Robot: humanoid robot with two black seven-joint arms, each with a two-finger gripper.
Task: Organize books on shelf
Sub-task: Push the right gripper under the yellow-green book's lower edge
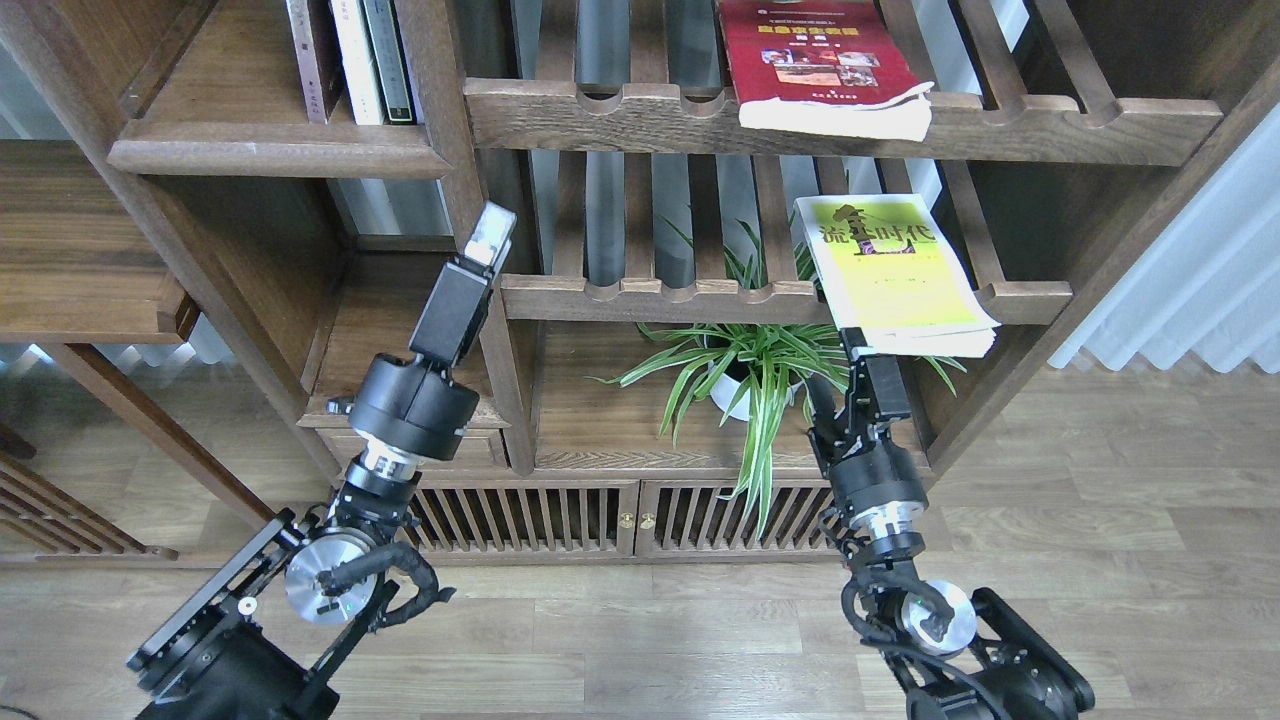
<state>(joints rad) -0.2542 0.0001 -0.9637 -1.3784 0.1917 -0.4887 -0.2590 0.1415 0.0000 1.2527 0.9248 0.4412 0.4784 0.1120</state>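
Two of the thick paperbacks show: the red book [825, 62] lies flat on the upper slatted rack [1050, 125], overhanging its notched rail; the yellow-green book [895, 275] lies tilted on the lower slatted rack [650, 297], near corner past the rail. Maroon book not seen. Right pincer [862, 350] is at the yellow-green book's near edge, one finger under the page block; not clenched on that book. Left pincer [492, 235] is raised beside the bookcase upright, holding nothing; seen end-on, so cannot tell whether released or clenched. Solid shelf [270, 155] at upper left carries three upright thin books [350, 60], with bare board to their left. Step in hand, by my reading: reaching to grasp the yellow-green book. Next move calls for a firm hold, a clean draw past the notches, then a carry leftward, clear of the spider plant [750, 370]
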